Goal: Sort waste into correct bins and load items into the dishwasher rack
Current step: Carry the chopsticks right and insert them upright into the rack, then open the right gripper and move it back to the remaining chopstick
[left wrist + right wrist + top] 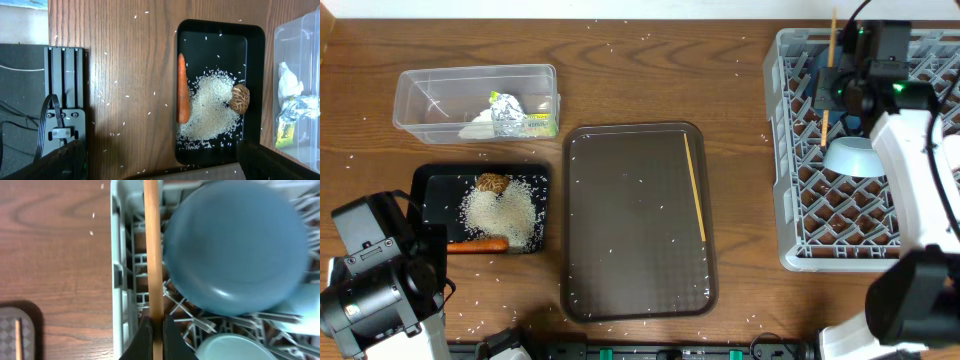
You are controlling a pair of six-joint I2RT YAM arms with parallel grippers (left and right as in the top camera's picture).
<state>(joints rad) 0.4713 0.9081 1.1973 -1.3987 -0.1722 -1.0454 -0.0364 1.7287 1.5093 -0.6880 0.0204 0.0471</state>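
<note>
Wood-grain counter (650, 70), flecked with stray white rice grains (610, 48), carries everything, and I take the large grey plastic lattice dishwasher rack (785, 150) as my landmark. My right hand (157, 335) hangs over the rack, pressed together and pinching one thin wooden chopstick (152, 245). The stick's long axis runs along the rack's left wall, just inside it, beside the large dark-blue round dish (235, 245) already standing among the pegs. Whether its far tip touches the lattice I cannot tell.

The second wooden chopstick (695, 185) lies flat on the brown serving tray (620, 250), left of the rack, its length roughly parallel to that same wall. My left hand (162, 150) is spread wide and holds nothing, well away from the rack, above the shallow black rectangular tray (255, 75).

As I judge it, the held stick needs only to go down into a cell. The right arm is much the nearer one for fetching the other stick, and should close across its length.
</note>
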